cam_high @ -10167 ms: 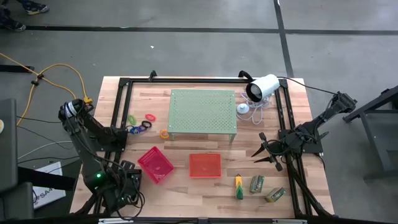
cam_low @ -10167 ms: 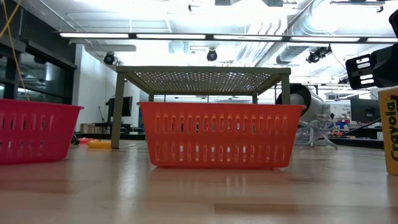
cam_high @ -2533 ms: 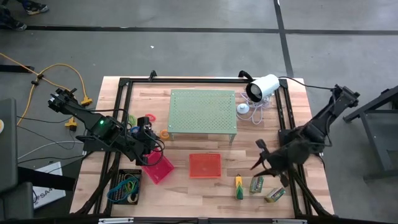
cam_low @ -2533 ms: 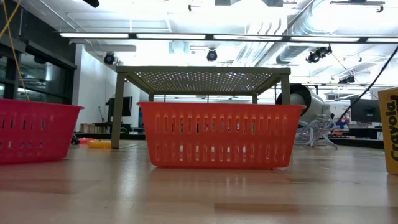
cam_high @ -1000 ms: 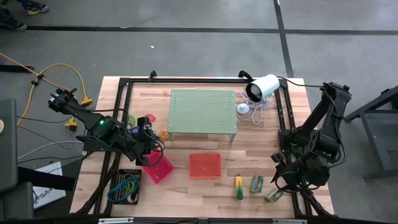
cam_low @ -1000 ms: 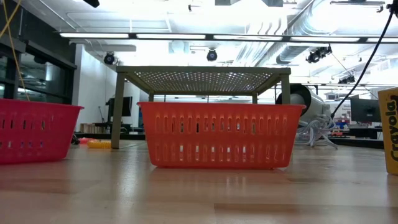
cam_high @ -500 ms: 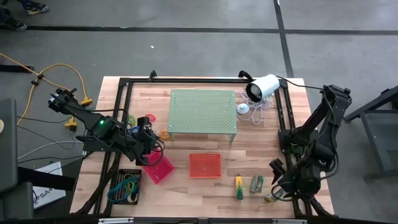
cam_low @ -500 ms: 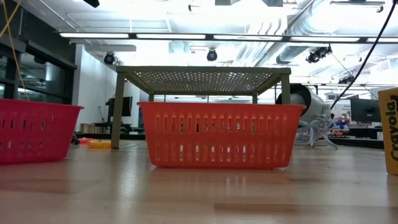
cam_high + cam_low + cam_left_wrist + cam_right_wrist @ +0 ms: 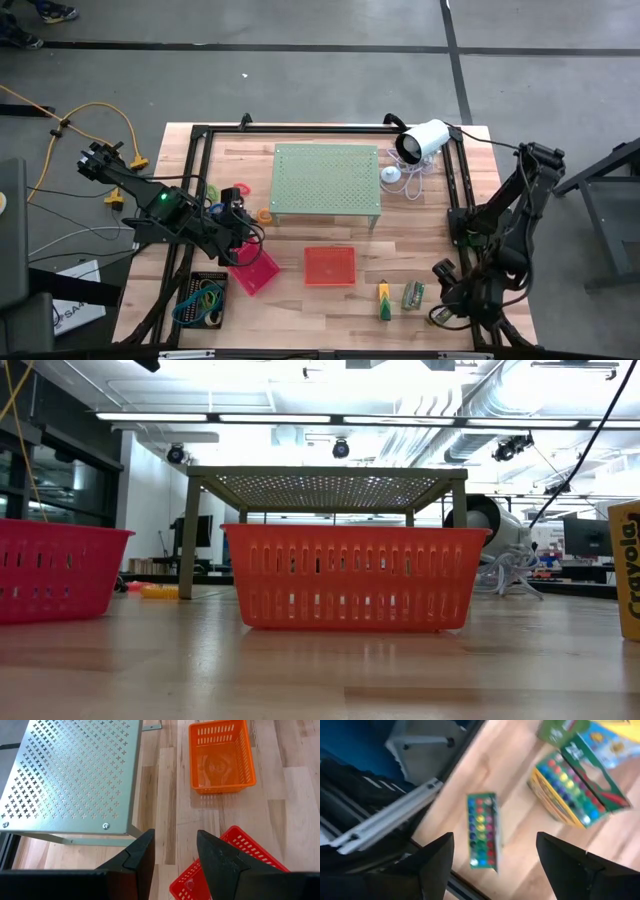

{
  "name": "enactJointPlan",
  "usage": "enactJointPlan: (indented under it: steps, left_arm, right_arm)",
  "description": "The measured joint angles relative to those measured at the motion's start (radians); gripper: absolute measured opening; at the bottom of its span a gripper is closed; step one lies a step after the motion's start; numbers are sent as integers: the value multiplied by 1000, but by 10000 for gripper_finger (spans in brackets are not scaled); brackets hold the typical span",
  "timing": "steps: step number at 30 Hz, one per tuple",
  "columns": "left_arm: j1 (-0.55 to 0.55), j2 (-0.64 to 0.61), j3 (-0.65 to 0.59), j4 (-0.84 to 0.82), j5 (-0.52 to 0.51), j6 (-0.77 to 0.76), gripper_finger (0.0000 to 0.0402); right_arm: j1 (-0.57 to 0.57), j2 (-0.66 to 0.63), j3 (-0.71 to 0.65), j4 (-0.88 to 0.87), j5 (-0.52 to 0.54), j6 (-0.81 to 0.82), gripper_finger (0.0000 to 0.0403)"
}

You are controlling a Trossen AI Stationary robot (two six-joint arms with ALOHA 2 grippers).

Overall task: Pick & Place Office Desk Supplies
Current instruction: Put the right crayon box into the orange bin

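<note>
Nearest the bench's (image 9: 300, 300) front edge, on the right, lie the marker packs (image 9: 412, 295), a yellow-green Crayola box (image 9: 383, 301) and another pack (image 9: 440, 314) partly under the right arm. None of these sits in a tray, so this corner's sorting looks not yet begun. The right end effector (image 9: 445, 290) hangs low over them with its fingers spread wide and nothing between them; its wrist view looks down past both fingers at a narrow marker pack (image 9: 481, 830) lying flat on the wood and a larger open pack (image 9: 570, 790) beside it. It touches neither as far as can be seen. My reading is that it is lining up for a first pick here.

At the front left corner a black tray (image 9: 202, 297) holds a tangle of coloured rubber bands (image 9: 205, 295), which looks like one finished part of the job. Just behind it the pink tray (image 9: 252, 268) and the orange tray (image 9: 329, 266) appear empty.

Farther back on the left, the left end effector (image 9: 240, 238) hovers above the pink tray's far end, fingers parted and empty, with the perforated stand (image 9: 75, 775) ahead of it. Beyond it, several rings (image 9: 228, 196) and an orange ring (image 9: 263, 214) lie loose on the wood beside the stand, so that cluster is left to do as well.
</note>
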Motion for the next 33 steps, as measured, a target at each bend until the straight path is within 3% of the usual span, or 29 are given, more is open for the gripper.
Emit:
enactJointPlan:
  steps: [16, 33]
  left_arm:
    - [0, 0, 0, 0, 0, 0, 139]
    - [0, 0, 0, 0, 0, 0, 138]
  right_arm:
    - [10, 3, 0, -61, -17, 141, 270]
    - [108, 3, 0, -63, 78, 237, 270]
